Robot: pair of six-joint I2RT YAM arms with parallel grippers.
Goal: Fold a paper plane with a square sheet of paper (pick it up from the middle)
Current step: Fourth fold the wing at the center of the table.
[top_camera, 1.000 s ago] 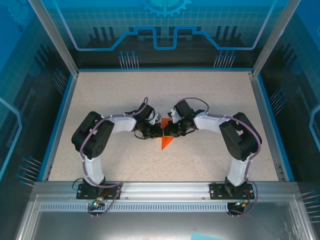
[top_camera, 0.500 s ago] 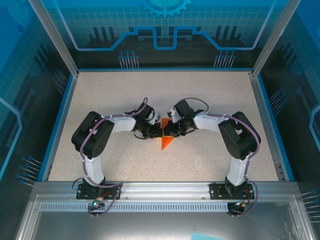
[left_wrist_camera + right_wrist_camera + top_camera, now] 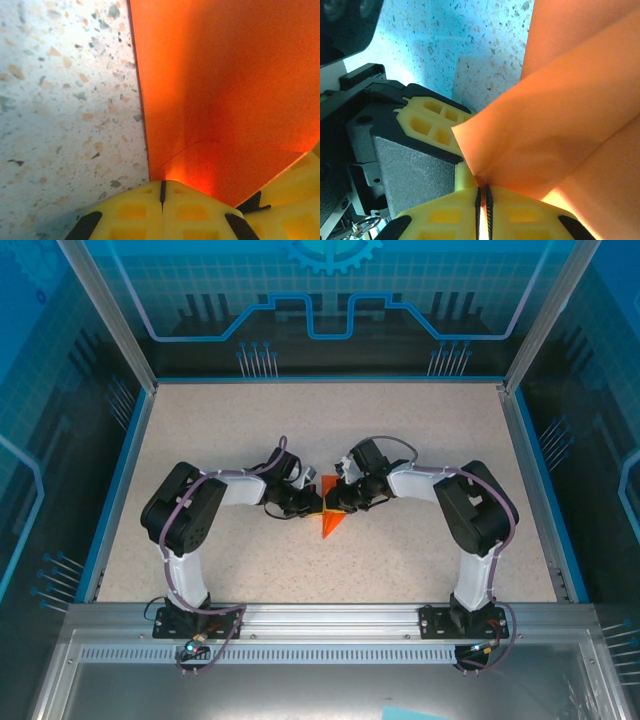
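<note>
The orange paper plane (image 3: 329,522) lies at the middle of the table as a narrow dart, its tip pointing toward the near edge. My left gripper (image 3: 312,504) and right gripper (image 3: 334,503) meet nose to nose over its middle. In the left wrist view the yellow jaws of the left gripper (image 3: 162,184) are pressed together at the paper's (image 3: 225,90) edge, where a crease runs. In the right wrist view the right gripper (image 3: 482,188) pinches a raised flap (image 3: 555,125), with orange showing between the pads. The left gripper's yellow fingers (image 3: 432,122) sit just beside it.
The speckled table (image 3: 420,430) is ringed by a blue rim (image 3: 112,490) and a metal frame with transparent walls. Both arms bend inward from their bases at the near rail (image 3: 330,618). Open tabletop lies to the far side and to both sides of the arms.
The left arm's wrist has shifted slightly to the left and both grippers have edged a little away from the near edge, with the paper following them.
</note>
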